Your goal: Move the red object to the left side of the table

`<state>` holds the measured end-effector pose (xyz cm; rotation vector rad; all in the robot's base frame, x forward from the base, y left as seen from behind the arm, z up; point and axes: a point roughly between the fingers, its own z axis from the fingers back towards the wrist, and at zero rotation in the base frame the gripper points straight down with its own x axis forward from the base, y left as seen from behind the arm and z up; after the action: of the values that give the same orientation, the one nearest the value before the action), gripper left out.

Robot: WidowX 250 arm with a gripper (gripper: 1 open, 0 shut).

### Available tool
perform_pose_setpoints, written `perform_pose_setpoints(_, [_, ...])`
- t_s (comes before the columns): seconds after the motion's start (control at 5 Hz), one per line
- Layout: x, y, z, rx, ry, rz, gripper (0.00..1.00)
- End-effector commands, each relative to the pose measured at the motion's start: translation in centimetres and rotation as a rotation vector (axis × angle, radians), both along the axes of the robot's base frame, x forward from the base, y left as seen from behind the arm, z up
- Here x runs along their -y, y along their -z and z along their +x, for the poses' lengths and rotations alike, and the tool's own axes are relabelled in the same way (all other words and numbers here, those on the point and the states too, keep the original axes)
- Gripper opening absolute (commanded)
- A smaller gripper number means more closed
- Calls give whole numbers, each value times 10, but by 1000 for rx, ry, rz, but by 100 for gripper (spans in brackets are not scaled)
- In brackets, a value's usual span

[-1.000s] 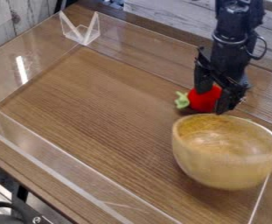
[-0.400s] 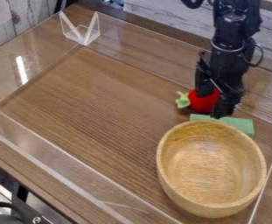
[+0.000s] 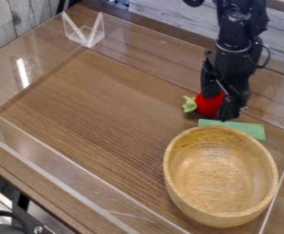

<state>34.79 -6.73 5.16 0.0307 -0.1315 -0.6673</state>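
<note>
"Camera view, what did it show of the claw (image 3: pixel 222 107)?"

"The claw was pointing down and it was wide open. Its fingers were at the red object (image 3: pixel 206 102) and covered a part of it. If they touched it, I could not tell."

"And where was the red object?"

"It lay on the desk (image 3: pixel 101 114), in the right half of the view, with its leafy tuft (image 3: pixel 191 106) toward the left. The flat green piece (image 3: pixel 244 131) was just beside, between it and the bowl (image 3: pixel 220 178)."
</note>
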Motion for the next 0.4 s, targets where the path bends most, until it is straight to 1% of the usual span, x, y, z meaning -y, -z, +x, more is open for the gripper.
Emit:
perform_pose_setpoints(0.0, [19,-19,12,85,43,-3,100])
perform_pose_setpoints(0.2, [24,-22,4,95,46,2,100])
